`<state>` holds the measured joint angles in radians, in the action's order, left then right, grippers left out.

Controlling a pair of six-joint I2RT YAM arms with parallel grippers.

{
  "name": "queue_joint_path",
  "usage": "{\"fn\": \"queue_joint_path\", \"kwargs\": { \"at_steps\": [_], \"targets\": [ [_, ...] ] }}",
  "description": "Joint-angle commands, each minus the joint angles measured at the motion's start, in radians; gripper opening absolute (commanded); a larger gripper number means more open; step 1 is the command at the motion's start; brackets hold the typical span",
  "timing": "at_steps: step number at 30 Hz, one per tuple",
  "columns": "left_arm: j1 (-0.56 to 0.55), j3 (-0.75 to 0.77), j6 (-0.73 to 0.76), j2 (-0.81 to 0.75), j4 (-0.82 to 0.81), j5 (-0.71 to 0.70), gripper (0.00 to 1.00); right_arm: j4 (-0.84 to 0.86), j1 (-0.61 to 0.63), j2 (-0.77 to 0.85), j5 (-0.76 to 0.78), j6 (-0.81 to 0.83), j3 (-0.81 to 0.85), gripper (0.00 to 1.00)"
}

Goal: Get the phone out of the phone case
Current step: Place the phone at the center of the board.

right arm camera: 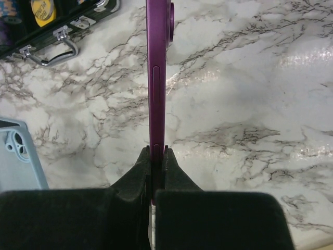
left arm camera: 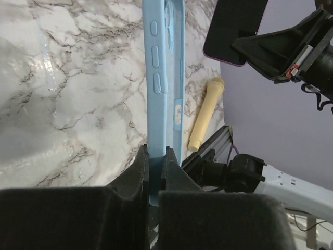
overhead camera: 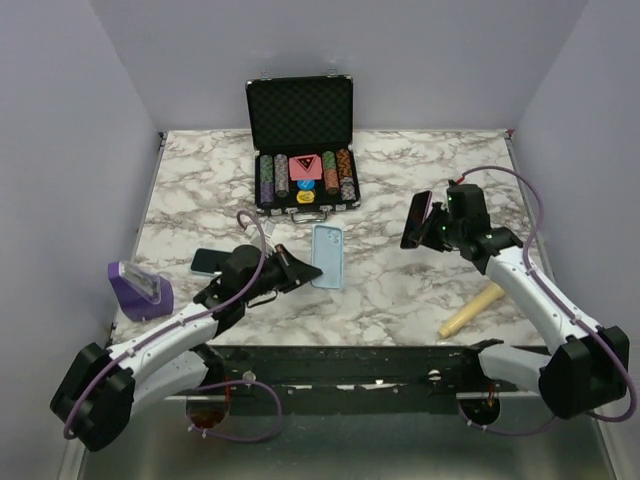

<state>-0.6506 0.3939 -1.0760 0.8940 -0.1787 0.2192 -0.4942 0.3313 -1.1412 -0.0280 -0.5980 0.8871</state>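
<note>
Left fingers point(left arm camera: 130, 179) pinched on case point(left arm camera: 161, 78) edge, right fingers point(right arm camera: 130, 179) clamped on phone point(right arm camera: 156, 78) — each sticks out ahead, well apart. Lower flat onto worktop point(right arm camera: 250, 104) — grip firm.

purple phone point(overhead camera: 416, 220) aloft, light-blue case point(overhead camera: 328, 255) empty, apparently tilted, well apart

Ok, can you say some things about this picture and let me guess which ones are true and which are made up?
1. The left hand holds the blue case. True.
2. The phone is inside the case. False: the purple phone is out of it, and the right hand is gripping it.
3. The chip box is shut. False: its lid stands open and you can see the chips.
4. A wooden stick lies on the right side. True.
</note>
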Motion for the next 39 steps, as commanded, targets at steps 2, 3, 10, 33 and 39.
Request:
{"fn": "queue_joint_path", "kwargs": {
  "at_steps": [2,3,10,33,39],
  "targets": [
    [-0.006,-0.059,-0.148,0.163,-0.393,0.109,0.0,0.117,-0.035,-0.057,-0.237,0.078,-0.037,0.01],
    [0.0,-0.064,-0.16,0.198,-0.439,0.117,0.0,0.124,-0.035,-0.071,-0.266,0.081,-0.052,0.01],
    [0.026,-0.066,-0.211,0.419,-0.651,0.126,0.0,0.209,-0.043,-0.075,-0.34,0.081,-0.16,0.01],
    [0.101,-0.064,-0.119,0.562,-0.509,0.088,0.0,0.384,-0.084,-0.256,-0.587,0.129,-0.203,0.01],
    [0.115,-0.021,-0.091,0.591,-0.427,0.081,0.0,0.385,-0.084,-0.307,-0.581,0.129,-0.192,0.01]
  ]
}}
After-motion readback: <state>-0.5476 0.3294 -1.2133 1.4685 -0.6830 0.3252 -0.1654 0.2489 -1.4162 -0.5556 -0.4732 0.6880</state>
